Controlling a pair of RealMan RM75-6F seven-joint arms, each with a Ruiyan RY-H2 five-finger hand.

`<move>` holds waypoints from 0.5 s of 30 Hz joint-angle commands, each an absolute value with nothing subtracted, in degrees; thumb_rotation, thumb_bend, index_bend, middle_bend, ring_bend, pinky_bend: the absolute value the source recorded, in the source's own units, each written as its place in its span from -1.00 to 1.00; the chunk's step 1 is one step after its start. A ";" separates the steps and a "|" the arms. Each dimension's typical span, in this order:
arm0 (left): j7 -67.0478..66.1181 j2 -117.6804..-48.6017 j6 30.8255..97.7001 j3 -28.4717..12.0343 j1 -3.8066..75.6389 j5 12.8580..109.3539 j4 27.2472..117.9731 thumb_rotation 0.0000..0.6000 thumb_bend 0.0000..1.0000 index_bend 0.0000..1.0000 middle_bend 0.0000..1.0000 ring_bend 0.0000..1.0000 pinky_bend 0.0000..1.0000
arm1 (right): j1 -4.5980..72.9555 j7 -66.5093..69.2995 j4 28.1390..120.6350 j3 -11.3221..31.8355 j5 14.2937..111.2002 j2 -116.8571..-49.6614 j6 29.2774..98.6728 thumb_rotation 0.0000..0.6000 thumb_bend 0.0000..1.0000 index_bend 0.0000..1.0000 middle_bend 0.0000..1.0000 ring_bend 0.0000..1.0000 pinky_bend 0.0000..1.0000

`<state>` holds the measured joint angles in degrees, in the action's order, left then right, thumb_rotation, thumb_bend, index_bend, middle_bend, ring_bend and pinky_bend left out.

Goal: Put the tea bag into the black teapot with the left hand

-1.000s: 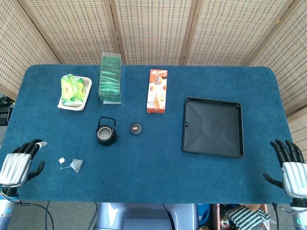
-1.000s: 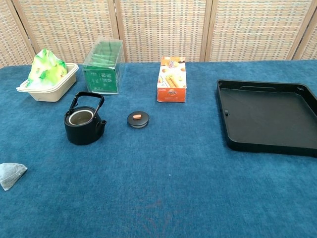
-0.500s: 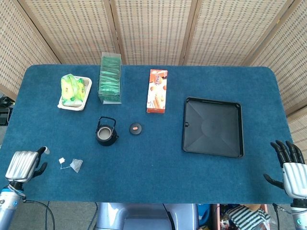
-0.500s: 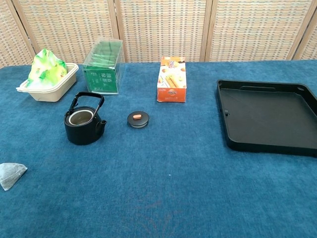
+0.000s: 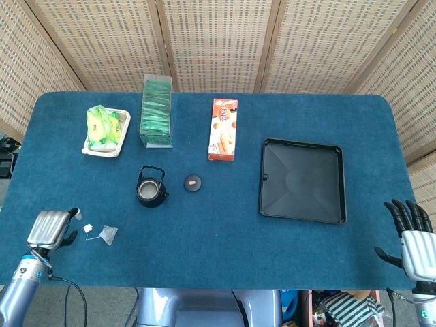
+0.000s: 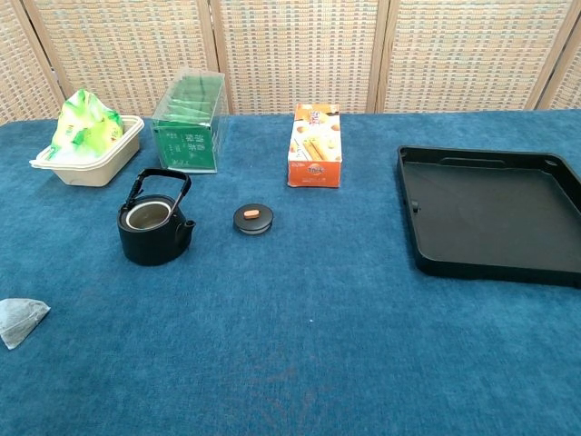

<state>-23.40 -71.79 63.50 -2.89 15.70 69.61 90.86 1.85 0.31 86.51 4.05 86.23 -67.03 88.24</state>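
The tea bag [image 5: 107,234] lies flat on the blue cloth at the front left, its string and white tag [image 5: 88,229] trailing to the left; the chest view shows the tea bag [image 6: 20,320] at its left edge. My left hand [image 5: 53,228] hovers just left of the tag with its silver back up, thumb out, holding nothing. The black teapot [image 5: 150,187] stands upright and uncovered, handle raised, behind and right of the tea bag; it appears as the teapot [image 6: 154,222] in the chest view. Its lid [image 5: 193,182] rests on the cloth to the right. My right hand [image 5: 411,235] waits at the front right corner, fingers spread.
A black tray [image 5: 302,180] lies right of centre. An orange snack box [image 5: 223,129], a clear box of green packets [image 5: 156,111] and a white dish of green packets [image 5: 105,129] stand along the back. Bare blue cloth [image 5: 218,231] spans the front.
My left hand has moved down toward the table and turned its back upward, hiding the fingers. The right hand and all objects have stayed put.
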 commanded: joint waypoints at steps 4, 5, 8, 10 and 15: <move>-21.07 -73.97 61.66 -2.54 16.50 68.81 87.16 1.00 -0.24 -0.15 0.67 0.61 0.48 | 1.64 0.23 86.55 4.03 86.07 -67.04 88.38 1.00 -0.96 -0.69 -0.62 -0.98 -0.75; -20.83 -74.41 61.33 -2.41 16.65 68.73 86.46 1.00 -0.24 -0.14 0.67 0.61 0.48 | 1.60 0.26 86.61 4.06 86.02 -66.96 88.41 1.00 -0.96 -0.69 -0.62 -0.98 -0.76; -20.26 -75.56 60.33 -2.28 17.11 68.10 84.79 1.00 -0.25 -0.12 0.67 0.61 0.48 | 1.39 0.19 86.66 4.05 85.89 -66.83 88.59 1.00 -0.96 -0.69 -0.62 -0.98 -0.76; -19.99 -76.13 59.72 -2.30 17.45 67.71 84.10 1.00 -0.26 -0.10 0.67 0.61 0.48 | 1.25 0.21 86.64 4.03 85.85 -66.82 88.74 1.00 -0.96 -0.69 -0.62 -0.98 -0.75; -19.80 -77.63 58.84 -2.28 18.25 67.20 82.67 1.00 -0.26 -0.09 0.67 0.61 0.48 | 1.08 0.12 86.79 4.01 85.80 -66.82 88.86 1.00 -0.96 -0.69 -0.62 -0.98 -0.75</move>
<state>-19.84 -77.53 58.93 -2.29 18.15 67.27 82.74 1.08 0.12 86.79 4.01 85.80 -66.82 88.86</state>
